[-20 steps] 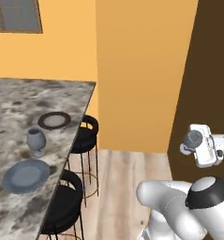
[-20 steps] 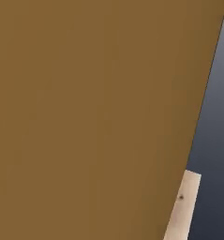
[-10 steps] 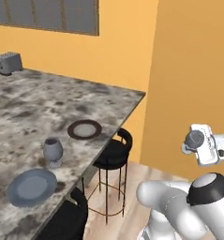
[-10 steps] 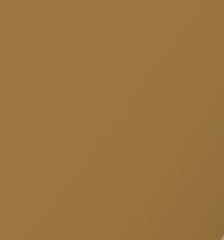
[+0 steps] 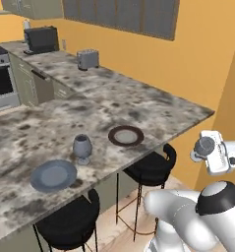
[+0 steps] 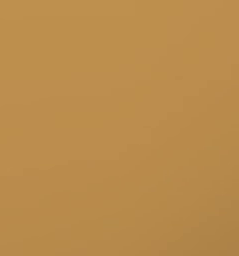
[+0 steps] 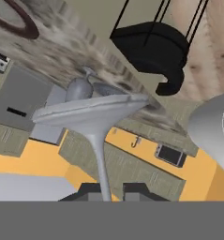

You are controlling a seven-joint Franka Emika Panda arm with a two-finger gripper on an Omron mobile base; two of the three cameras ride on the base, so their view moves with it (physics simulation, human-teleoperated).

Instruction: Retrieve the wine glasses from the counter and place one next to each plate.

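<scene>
One goblet (image 5: 82, 147), dark and round-bowled, already stands on the speckled stone bar top (image 5: 153, 106) between the blue-grey plate (image 5: 53, 175) at 7 o'clock and the brown-rimmed plate (image 5: 126, 136) at 2. My gripper (image 7: 111, 190) pinches the thin stem of the pale glass (image 7: 92, 119), likely carrying it toward the brown-rimmed plate.

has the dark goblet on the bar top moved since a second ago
No. The dark goblet stands between the blue-grey plate and brown-rimmed plate as before; the base's camera moved.
</scene>
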